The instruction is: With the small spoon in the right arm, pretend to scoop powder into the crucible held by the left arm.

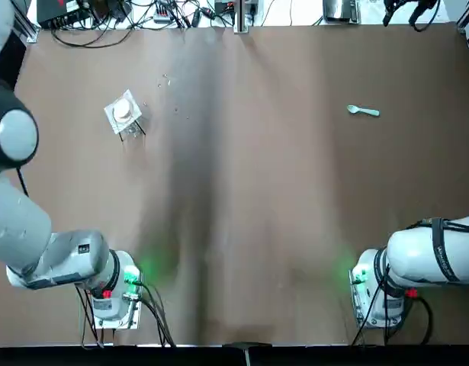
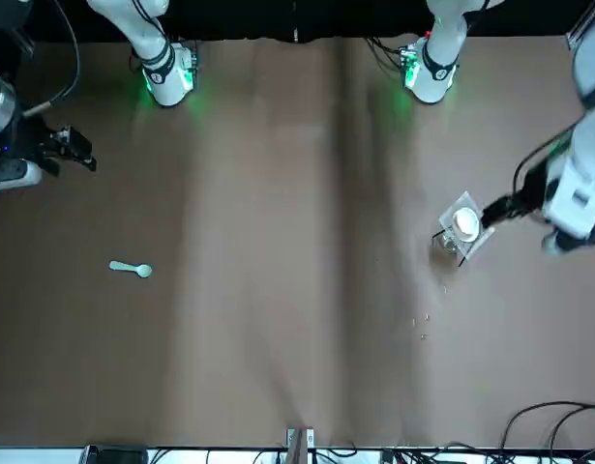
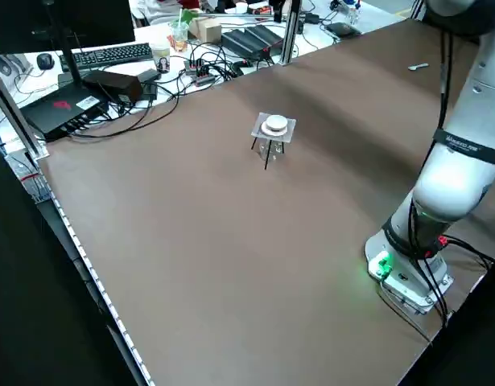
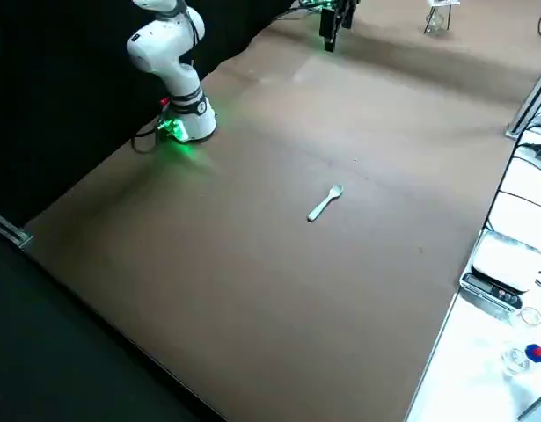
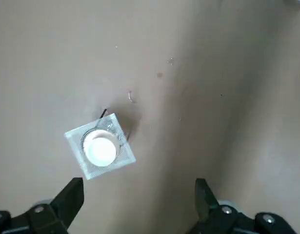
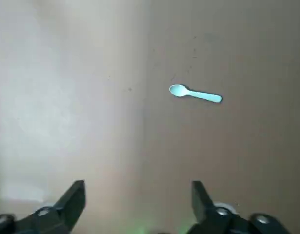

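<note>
The brown table (image 1: 242, 198) is stretching out in front of both arms. The left arm (image 1: 43, 244) is reaching over the table's left side, and the right arm (image 1: 432, 255) is bending off past the right edge. The left gripper (image 5: 137, 187) is hanging above the table near the crucible, with its fingers spread wide and gripping nothing. The right gripper (image 6: 137, 187) is hovering over the right side, also wide open and empty, well apart from the spoon. A square mesh stand (image 1: 112, 116) is standing on the left half, toward the far edge. The white crucible (image 1: 123, 110) is sitting on top of it. The pale blue spoon (image 1: 363, 111) is lying flat on the right half, its bowl pointing toward the middle.
</note>
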Robot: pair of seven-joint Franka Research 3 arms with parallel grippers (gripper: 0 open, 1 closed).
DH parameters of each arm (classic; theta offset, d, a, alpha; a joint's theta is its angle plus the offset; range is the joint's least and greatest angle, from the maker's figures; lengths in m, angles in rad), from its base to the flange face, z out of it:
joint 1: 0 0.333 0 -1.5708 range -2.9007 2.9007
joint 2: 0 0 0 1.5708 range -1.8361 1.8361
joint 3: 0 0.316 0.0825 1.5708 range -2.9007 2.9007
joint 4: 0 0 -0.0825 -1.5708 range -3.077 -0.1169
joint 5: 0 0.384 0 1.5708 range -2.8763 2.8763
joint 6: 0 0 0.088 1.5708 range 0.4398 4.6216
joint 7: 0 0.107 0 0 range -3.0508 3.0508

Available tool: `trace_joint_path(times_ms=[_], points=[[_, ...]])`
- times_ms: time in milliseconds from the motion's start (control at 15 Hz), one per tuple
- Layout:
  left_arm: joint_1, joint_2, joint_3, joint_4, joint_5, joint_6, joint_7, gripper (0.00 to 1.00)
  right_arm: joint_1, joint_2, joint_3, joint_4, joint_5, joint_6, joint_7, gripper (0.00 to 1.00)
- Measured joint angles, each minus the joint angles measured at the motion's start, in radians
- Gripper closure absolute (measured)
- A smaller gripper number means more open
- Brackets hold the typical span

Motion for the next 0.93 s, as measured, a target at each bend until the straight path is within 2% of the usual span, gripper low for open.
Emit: trace_joint_path(times_ms=[133, 333, 667, 933], points=[[-0.044, -0.049, 0.051, -0.013, 0.002, -0.034, 0.001, 0.00, -0.025, -0.002, -0.001, 0.015, 0.000, 0.007, 0.001, 0.00], [-0.076, -0.061, 0.083, -0.054, 0.016, -0.070, 0.043, 0.00, -0.055, -0.002, -0.002, 0.041, 0.000, 0.008, 0.001, 0.00], [-0.089, -0.064, 0.085, -0.095, 0.048, -0.072, 0.203, 0.00, -0.056, -0.001, 0.002, 0.038, 0.000, -0.009, 0.060, 0.00], [-0.089, -0.070, 0.089, -0.098, 0.049, -0.072, 0.221, 0.00, -0.063, 0.000, 0.000, 0.022, 0.000, -0.023, 0.087, 0.00]])
